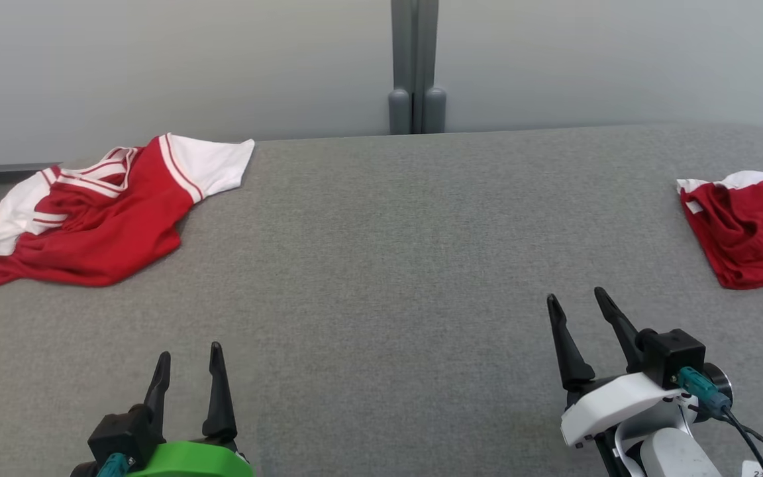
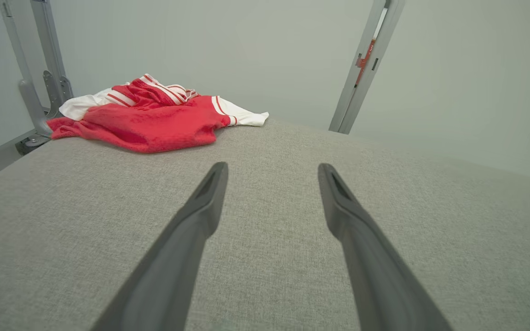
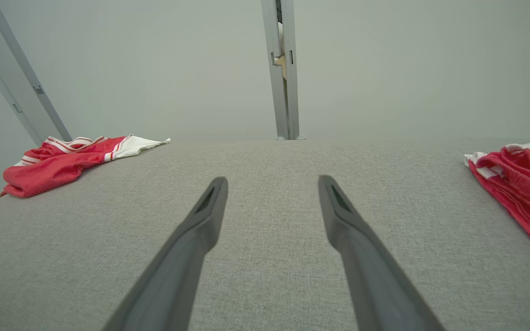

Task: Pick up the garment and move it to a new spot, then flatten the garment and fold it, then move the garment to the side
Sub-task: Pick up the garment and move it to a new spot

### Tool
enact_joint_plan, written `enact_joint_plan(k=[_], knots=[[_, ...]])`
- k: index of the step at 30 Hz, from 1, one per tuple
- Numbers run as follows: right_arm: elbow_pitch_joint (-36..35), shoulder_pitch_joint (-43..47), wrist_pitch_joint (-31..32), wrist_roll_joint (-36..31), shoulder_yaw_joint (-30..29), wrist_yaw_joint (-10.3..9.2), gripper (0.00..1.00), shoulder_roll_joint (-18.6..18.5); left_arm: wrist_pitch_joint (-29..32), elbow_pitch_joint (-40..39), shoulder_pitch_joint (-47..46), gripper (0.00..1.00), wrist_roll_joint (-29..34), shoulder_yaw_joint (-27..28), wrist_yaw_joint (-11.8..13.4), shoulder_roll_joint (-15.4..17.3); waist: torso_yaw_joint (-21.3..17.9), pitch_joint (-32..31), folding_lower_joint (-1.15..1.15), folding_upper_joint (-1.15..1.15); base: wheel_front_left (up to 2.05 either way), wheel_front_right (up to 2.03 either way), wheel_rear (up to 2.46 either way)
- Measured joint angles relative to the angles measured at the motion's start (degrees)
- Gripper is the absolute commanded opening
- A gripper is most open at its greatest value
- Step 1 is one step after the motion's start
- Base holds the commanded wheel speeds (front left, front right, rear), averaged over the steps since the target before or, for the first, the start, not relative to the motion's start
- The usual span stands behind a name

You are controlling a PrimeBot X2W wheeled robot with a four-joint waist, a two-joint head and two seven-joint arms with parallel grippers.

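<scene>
Diagonally the left garment lies, white sleeve pointing far-right.

Left jaws, lower left of the frame: two long tapered black fingers on a bright green housing, teal connector beside. Right jaws, lower right: same black fingers, white shell, black cube, teal plug trailing a black cable.

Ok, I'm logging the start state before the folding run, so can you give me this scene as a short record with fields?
surface: grey fabric table
left garment: red and white, crumpled, far left corner
right garment: red and white, bunched at the right edge, partly cut off in the head view
left gripper: open, empty, apart from both garments
right gripper: open, empty, nearer the right garment
behind: grey post against a pale wall
</scene>
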Motion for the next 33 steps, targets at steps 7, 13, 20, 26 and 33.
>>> enact_joint_plan(k=[7,13,20,26,33], knots=[[-0.27,0.31,0.31,0.16,0.27,0.0,1.0,-0.01,0.0,-0.04,-0.02,1.0,0.01,0.2,0.02,-0.04,5.84,0.01,0.0,0.0,0.0,0.0,0.0],[0.09,0.29,0.33,0.31,0.88,0.0,1.0,0.0,0.0,-0.05,0.01,1.0,0.14,0.75,0.0,0.02,12.39,-0.05,0.0,0.0,0.0,0.0,0.0],[0.64,0.21,0.22,0.55,2.46,0.0,1.0,0.04,-0.01,-0.33,0.41,1.0,0.26,1.52,0.02,0.09,20.01,-0.18,0.0,0.0,0.0,0.0,0.0],[0.94,-0.22,0.24,0.48,3.44,0.0,1.0,0.09,-0.01,-1.02,0.9,1.0,0.24,1.7,0.2,0.08,24.36,-0.1,0.0,0.0,0.0,0.0,0.0],[0.35,-1.13,0.41,-0.6,3.38,0.0,1.0,0.08,-0.01,-1.64,0.98,1.0,0.0,1.63,0.32,0.07,24.8,1.45,0.0,0.0,0.0,0.0,0.0]])
